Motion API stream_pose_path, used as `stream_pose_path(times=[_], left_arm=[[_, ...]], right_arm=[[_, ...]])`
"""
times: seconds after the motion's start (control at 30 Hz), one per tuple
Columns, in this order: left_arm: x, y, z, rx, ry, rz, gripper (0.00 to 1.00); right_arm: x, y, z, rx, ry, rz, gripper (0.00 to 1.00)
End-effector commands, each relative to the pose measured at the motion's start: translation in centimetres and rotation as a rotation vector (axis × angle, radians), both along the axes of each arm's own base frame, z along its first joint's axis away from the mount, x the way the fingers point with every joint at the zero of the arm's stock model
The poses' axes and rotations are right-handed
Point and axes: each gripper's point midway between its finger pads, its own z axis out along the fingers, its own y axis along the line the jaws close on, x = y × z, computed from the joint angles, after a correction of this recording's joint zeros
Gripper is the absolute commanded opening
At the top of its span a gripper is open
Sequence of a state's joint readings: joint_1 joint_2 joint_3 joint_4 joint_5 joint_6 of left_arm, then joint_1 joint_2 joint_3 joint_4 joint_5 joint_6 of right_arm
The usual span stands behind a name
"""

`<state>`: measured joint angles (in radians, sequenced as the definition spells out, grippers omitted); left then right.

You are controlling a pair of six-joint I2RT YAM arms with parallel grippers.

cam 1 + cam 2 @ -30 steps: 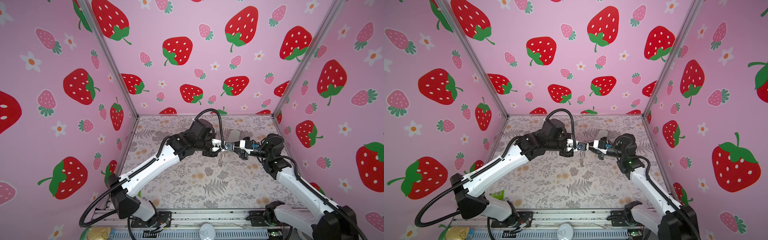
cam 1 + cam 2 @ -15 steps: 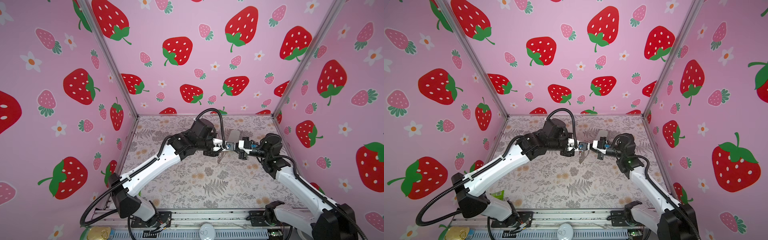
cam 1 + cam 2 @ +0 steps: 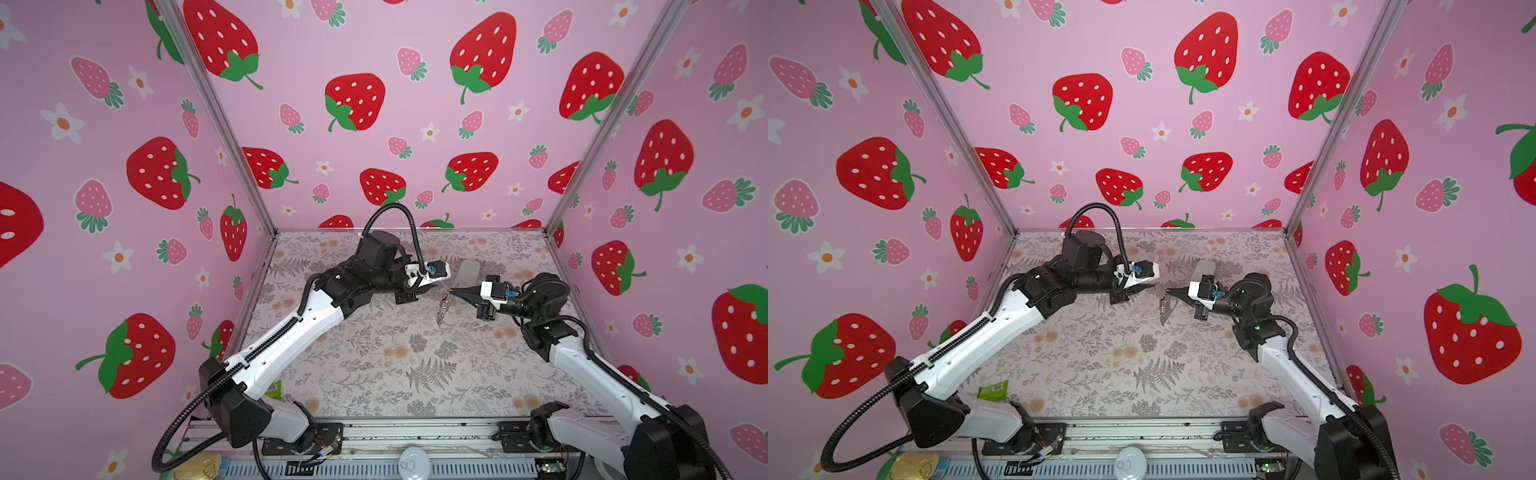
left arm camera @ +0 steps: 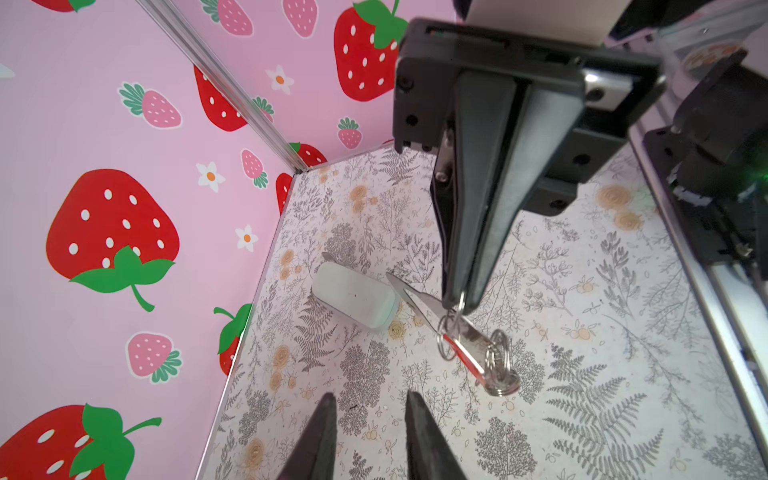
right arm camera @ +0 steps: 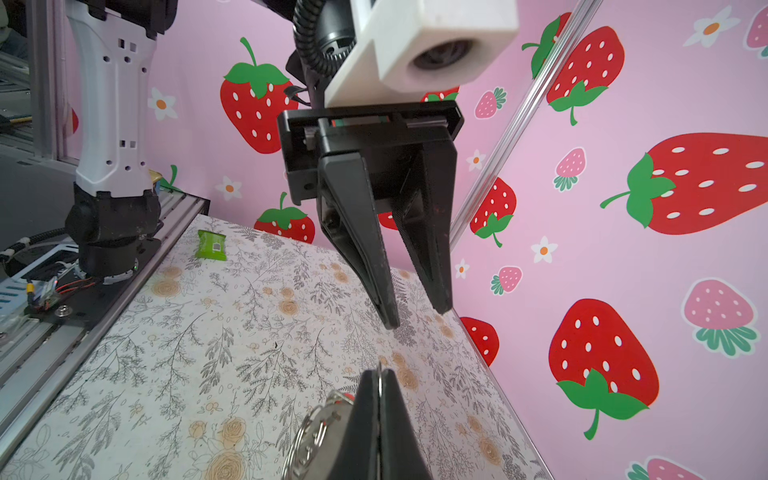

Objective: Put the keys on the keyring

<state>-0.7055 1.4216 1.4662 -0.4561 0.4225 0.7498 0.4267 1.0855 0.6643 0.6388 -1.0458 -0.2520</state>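
My right pincer [image 4: 457, 302] pinches the keyring [image 4: 498, 357] — key [image 4: 465, 357] dangling beneath. The left pincer [image 4: 370, 413], spread, could knock it loose.

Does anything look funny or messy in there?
A small green packet lies beside the left arm's base, like stray litter. Otherwise fine: the keyring just dangles from the right gripper.

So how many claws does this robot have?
2. The left gripper hangs open and empty above the far middle of the table. The right gripper faces it, shut on the keyring. None seems hidden.
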Motion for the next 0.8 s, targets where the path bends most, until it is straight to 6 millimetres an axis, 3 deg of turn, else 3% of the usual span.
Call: stream_pose_path(times=[0.0,0.17,0.57,0.77], left_arm=[[-1.9,-1.2,1.6,-0.108,0.071,-0.096,0.27],[-2.8,-1.9,1.4,-0.132,0.136,-0.148,0.25],[-2.3,-2.5,0.6,-0.129,0.217,-0.149,0.25],[-2.4,-2.7,0.3,-0.118,0.231,-0.164,0.08]], right_arm=[[-0.8,-0.3,1.7,0.037,-0.064,0.028,0.00],[-0.9,-0.3,1.9,0.042,-0.076,0.030,0.00],[-1.4,-0.4,2.1,0.045,-0.113,0.034,0.00],[-1.5,-0.5,2.2,0.047,-0.129,0.028,0.00]])
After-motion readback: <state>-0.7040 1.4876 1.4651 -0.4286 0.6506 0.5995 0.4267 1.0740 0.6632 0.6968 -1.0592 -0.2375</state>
